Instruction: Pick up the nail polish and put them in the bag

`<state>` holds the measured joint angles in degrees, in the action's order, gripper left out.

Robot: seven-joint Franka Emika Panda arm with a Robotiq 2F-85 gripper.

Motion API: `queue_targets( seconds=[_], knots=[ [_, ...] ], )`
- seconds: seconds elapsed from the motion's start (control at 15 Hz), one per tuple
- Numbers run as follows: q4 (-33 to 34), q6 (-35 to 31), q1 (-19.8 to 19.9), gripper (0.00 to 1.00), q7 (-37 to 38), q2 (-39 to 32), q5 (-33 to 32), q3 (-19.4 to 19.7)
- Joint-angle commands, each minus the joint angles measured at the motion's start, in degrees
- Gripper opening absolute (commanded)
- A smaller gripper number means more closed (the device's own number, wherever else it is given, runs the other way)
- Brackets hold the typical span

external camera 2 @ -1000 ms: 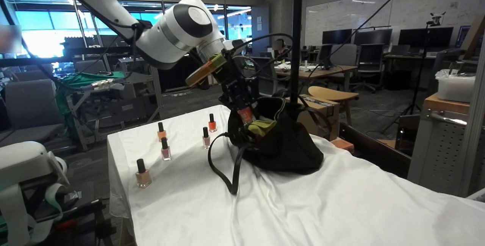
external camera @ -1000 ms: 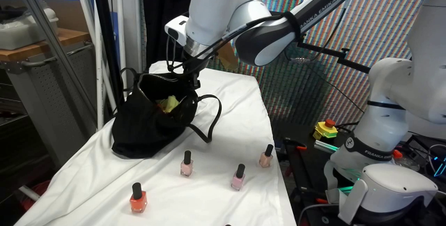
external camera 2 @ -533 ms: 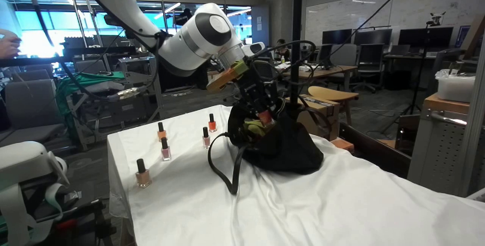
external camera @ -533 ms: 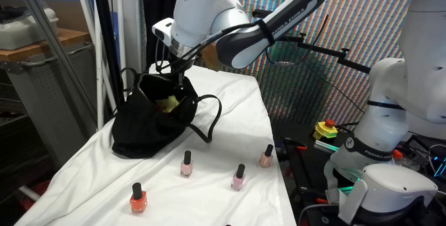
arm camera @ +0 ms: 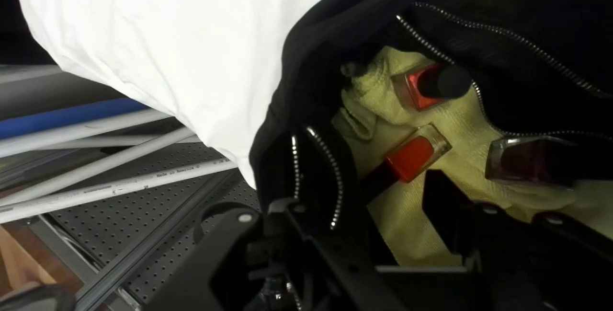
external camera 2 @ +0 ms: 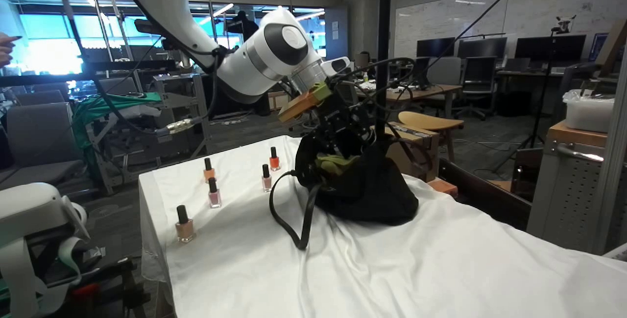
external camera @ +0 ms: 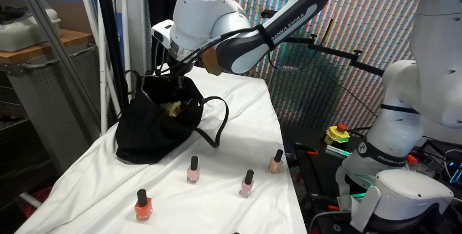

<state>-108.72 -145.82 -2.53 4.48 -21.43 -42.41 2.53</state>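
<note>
Nail polish, a boxy red glass bottle, black-capped, lies inside the slouchy black fabric handbag near an edge of the white-draped counter, just beyond the black jointed end effector, whose fingers stand apart.

Both exterior views: set back, looking down across worktop, bag shared. Wrist view: close, facing into bag, right of frame.

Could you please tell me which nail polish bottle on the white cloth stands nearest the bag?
The pale pink bottle is nearest; the orange-red bottle, mauve bottle, beige bottle and light orange bottle all stand farther from the bag.
</note>
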Motion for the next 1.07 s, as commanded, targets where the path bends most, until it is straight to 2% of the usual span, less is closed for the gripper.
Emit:
queue_targets(
  seconds=[0.0, 0.13, 0.53, 1.0],
  knots=[
    [0.4, -1.3, 0.0, 0.97, -1.5, 0.5, 0.7, 0.4],
    [-1.1, -0.6, 0.1, 1.00, -1.7, 2.0, 1.1, 0.3],
    [-7.7, 2.8, 0.5, 1.00, -3.2, 7.9, 5.3, -0.3],
    [-17.2, 5.6, 0.5, 1.00, 0.7, 15.4, 9.2, -0.1]
  ],
)
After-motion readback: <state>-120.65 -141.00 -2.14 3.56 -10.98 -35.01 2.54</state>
